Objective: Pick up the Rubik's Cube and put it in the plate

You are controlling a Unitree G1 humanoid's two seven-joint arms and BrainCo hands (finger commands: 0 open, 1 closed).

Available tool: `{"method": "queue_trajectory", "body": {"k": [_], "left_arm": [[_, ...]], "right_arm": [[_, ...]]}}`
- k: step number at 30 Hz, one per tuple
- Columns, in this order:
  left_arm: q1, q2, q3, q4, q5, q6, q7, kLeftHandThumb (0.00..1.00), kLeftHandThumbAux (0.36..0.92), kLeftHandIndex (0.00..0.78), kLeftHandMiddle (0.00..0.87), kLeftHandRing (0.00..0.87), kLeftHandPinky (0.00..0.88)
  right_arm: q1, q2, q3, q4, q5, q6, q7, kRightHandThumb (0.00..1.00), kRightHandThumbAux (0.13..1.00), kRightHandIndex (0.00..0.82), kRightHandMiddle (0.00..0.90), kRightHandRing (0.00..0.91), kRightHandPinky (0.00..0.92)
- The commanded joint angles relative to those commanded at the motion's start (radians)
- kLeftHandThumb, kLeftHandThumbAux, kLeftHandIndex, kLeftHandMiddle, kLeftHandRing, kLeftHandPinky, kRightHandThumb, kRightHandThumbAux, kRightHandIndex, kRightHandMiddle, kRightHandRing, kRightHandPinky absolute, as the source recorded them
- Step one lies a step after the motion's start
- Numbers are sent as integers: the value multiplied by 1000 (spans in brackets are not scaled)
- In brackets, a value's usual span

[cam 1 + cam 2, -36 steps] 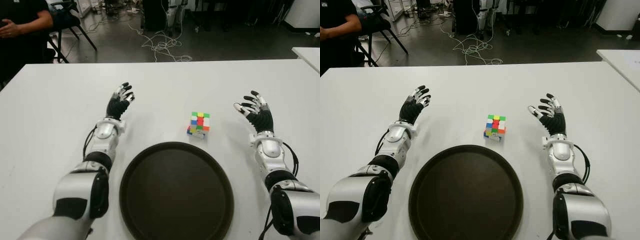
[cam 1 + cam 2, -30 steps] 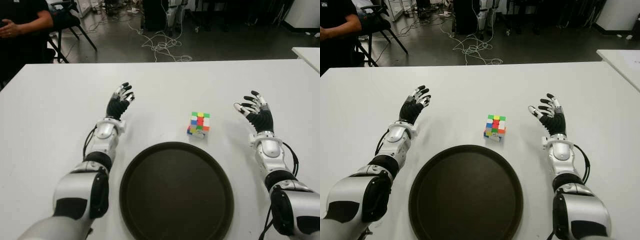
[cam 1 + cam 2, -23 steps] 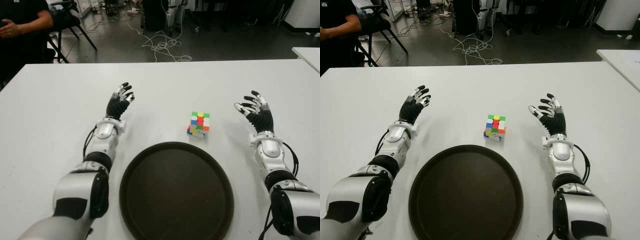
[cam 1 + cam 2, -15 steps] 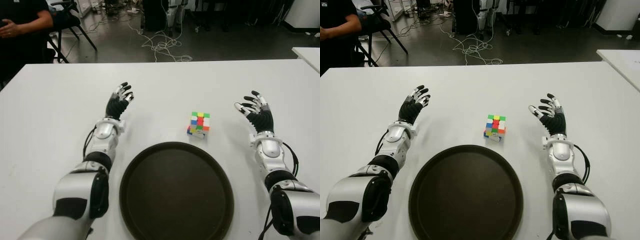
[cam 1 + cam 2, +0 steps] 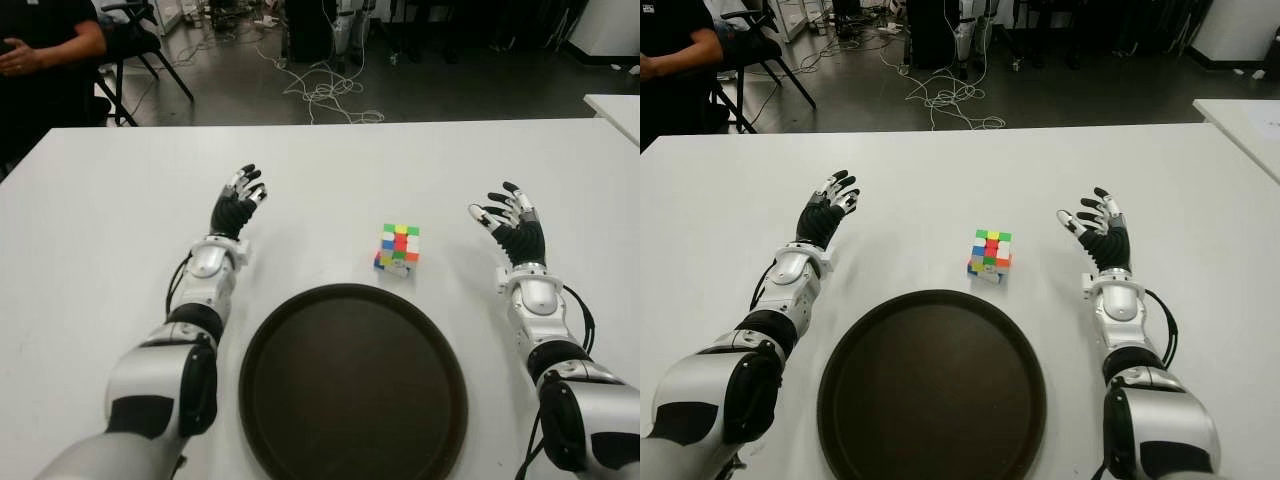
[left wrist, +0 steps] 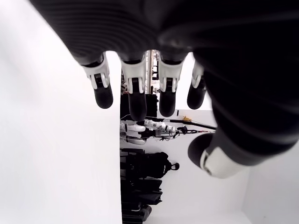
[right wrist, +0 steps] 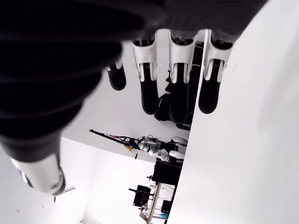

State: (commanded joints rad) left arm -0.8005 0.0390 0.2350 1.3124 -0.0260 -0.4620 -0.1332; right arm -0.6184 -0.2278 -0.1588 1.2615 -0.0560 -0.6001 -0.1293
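In the left eye view, the Rubik's Cube [image 5: 398, 249] sits on the white table [image 5: 100, 250] at the centre of the frame, just above the rim of the dark round plate [image 5: 353, 380] but apart from it. It is likely light, rigid and hard-edged, with smooth plastic faces that could slip, so a pinch across two opposite side faces looks the safest hold. The right hand [image 5: 510, 225] shows at centre right, to the right of the cube and well clear of it, fingers spread and holding nothing. The left hand [image 5: 238, 203] shows left of centre, farther from the cube, likewise spread and empty.

The right eye view gives the same layout: cube at centre, plate filling the lower middle, one hand on either side.

In the left wrist view, the left hand's fingers [image 6: 133, 91] hang straight and apart, with nothing between them.

In the right wrist view, the right hand's fingers [image 7: 148, 91] are also extended and separated, touching nothing; the cube is not visible there.
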Motion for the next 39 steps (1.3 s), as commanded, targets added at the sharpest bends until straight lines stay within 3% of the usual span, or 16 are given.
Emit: {"method": "queue_trajectory", "body": {"k": [12,31,39], "left_arm": [[2,-3,19,-4,-19,-8,-24,22,682,76,113,80,46],[11,10,19,-5,-15,-14,-39,5,708,89,118,74,32],[14,9,26,-7,-24,-19,-41,0,695,92,129,82,32]], "right_arm": [[0,6,-2,-4,2,-10,5,170,603,141,249,263,293],[2,11,38,-3,-53,-13,-82,154,620,152,266,277,304],[6,18,44,-4,-59,-23,-103,160,624,150,261,272,308]]}}
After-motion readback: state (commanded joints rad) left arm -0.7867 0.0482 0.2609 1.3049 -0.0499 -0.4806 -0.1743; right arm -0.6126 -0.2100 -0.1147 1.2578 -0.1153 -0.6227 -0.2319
